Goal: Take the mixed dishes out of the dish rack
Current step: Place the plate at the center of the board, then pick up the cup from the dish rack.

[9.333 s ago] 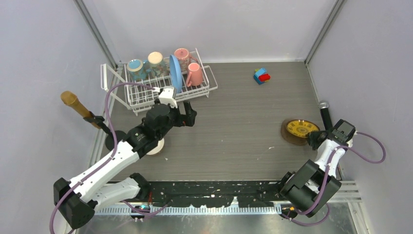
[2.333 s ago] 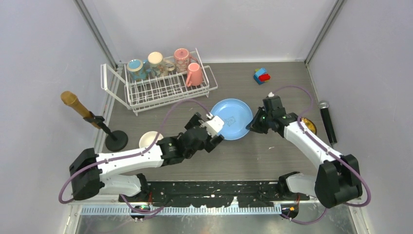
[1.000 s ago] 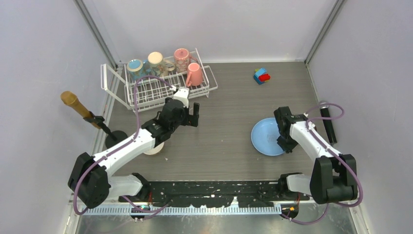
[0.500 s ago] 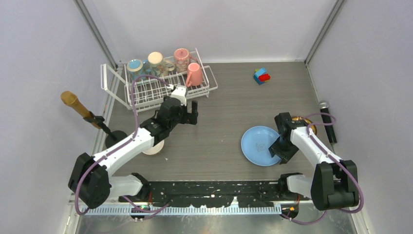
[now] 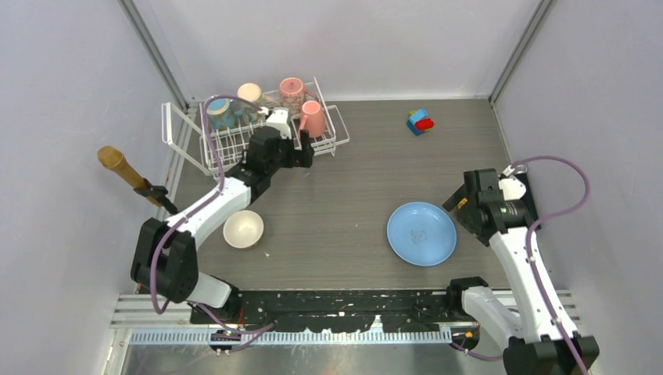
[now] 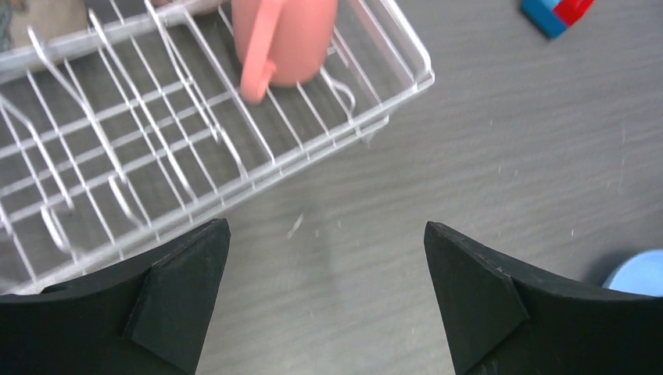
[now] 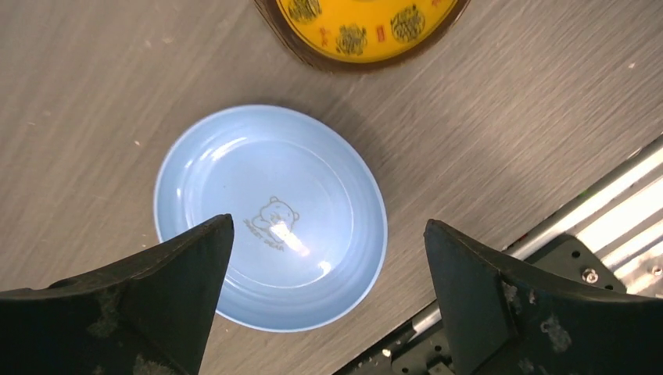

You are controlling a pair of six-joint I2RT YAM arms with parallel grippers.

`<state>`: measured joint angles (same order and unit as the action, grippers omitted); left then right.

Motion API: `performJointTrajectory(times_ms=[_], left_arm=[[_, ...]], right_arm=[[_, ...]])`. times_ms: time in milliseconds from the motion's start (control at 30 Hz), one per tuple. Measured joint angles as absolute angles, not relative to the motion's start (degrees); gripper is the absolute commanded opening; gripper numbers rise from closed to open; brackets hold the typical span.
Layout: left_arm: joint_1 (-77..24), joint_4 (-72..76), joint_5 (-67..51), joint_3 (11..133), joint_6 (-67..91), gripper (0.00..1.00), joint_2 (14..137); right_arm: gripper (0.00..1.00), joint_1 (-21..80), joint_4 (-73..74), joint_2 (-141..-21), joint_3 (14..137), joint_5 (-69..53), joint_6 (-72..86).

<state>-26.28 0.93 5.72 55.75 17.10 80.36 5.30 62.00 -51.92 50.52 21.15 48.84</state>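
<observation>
From above, the dish rack (image 5: 225, 156) holds mugs (image 5: 292, 87) far left; the light-blue plate (image 5: 421, 233) lies flat on the surface (image 5: 360, 168). Left wrist: left fingers (image 6: 180, 305) apart beside the rack's corner, near a pink mug (image 6: 285, 39). Right wrist: right fingers (image 7: 156, 297) apart above the plate

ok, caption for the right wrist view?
Open right gripper, clear of blue plate lying flat on table; yellow plate beyond.

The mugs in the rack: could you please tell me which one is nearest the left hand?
The pink mug with its handle toward the left hand; the other pink mug, cream mug and teal mug stand farther back.
</observation>
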Motion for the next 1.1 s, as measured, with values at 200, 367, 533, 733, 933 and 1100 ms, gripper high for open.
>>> performJointTrajectory(times_ms=[200,367,533,733,933,1100], left_arm=[[-20.29,8.12,-3.33,62.00,14.87,0.89,90.17],[-19.29,8.23,-6.09,68.90,10.72,0.83,97.60],[-19.42,6.24,-6.02,77.84,6.70,0.82,104.84],[-19.42,3.62,-6.04,80.68,3.62,0.74,108.66],[-19.42,2.63,-5.78,81.14,1.17,0.72,109.03],[-19.42,1.83,-5.08,85.19,-0.73,0.69,112.36]], right_arm=[[1.00,5.30,59.57,-42.63,50.24,23.35,45.52],[1.00,5.28,57.43,-39.99,48.49,23.55,43.66],[1.00,5.30,54.35,-39.66,47.18,23.53,41.43],[1.00,5.30,49.80,-35.40,44.34,23.53,39.48],[1.00,5.30,47.72,-32.75,43.40,23.55,38.94],[1.00,5.30,47.35,-33.41,43.40,23.53,38.59]])
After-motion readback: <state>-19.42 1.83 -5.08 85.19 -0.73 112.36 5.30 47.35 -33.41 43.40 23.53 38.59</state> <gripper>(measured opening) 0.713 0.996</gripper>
